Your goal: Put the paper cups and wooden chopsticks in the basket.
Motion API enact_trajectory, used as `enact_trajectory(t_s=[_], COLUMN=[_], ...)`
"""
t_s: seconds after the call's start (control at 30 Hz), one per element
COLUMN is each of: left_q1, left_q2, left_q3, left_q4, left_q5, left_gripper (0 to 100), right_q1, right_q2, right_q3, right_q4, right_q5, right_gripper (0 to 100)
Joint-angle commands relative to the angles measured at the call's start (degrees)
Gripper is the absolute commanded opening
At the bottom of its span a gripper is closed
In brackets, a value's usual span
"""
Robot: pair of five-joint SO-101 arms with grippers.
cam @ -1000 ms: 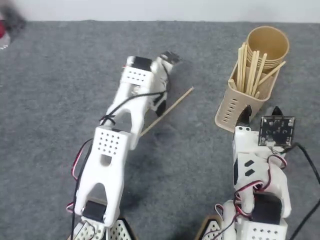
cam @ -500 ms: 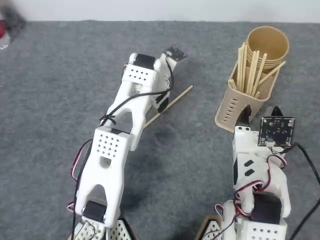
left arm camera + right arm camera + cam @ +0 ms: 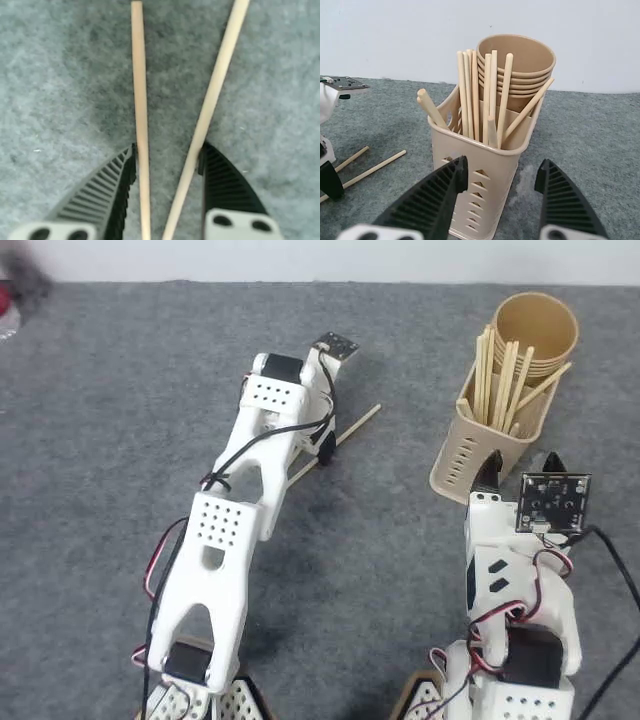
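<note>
Nearly done: two chopsticks point(image 3: 141, 100) to go.
The cups point(image 3: 517, 62) and the other sticks stand in the basket point(image 3: 485, 165), just beyond the right fingers point(image 3: 437, 192), which gape empty. The loose pair lies on the table point(image 3: 60, 75) between the left fingers point(image 3: 117, 182), spread wide, not yet clamped.

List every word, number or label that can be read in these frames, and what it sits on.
None can be read.
The basket, paper cups and chopsticks bear no print.
Any marking on the camera board is too small to read.
</note>
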Motion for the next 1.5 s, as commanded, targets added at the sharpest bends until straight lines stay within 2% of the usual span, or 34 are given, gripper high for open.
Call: enact_trajectory(t_s=[0.0, 0.17, 0.5, 0.67, 0.93, 1.27, 1.4, 1.47], left_q1=[-1.32, -1.23, -0.26, 1.76, 6.59, 11.78, 11.87, 11.52], left_q2=[1.85, 1.58, 1.14, -3.52, -18.37, -33.67, -38.33, -40.53], left_q3=[-2.51, -2.24, -2.15, -2.15, 5.58, 8.92, 8.92, 8.92], left_q4=[2.64, 2.64, 2.64, 2.64, 2.64, 2.29, 0.97, -0.53], left_q5=[0.62, -4.13, -5.71, -5.63, -5.54, -5.36, -4.75, -1.93], left_gripper=[17, 1, 1, 1, 1, 1, 1, 1], right_q1=[-2.24, -3.03, -2.95, -2.68, 5.93, 21.32, 24.40, 25.63], right_q2=[-0.57, -0.84, -0.92, -1.63, -9.36, -5.58, -5.32, -5.32], right_q3=[-0.35, -0.35, -0.53, -2.02, -11.60, -11.43, -9.85, -8.70], right_q4=[-0.66, 0.13, 0.13, 1.27, 10.15, 15.87, 17.36, 17.27], right_q5=[0.70, 0.70, 3.25, 3.16, 2.99, 2.99, 2.90, 2.90], right_gripper=[22.3, 22.3, 22.3, 22.3, 22.3, 22.3, 22.3, 22.3])
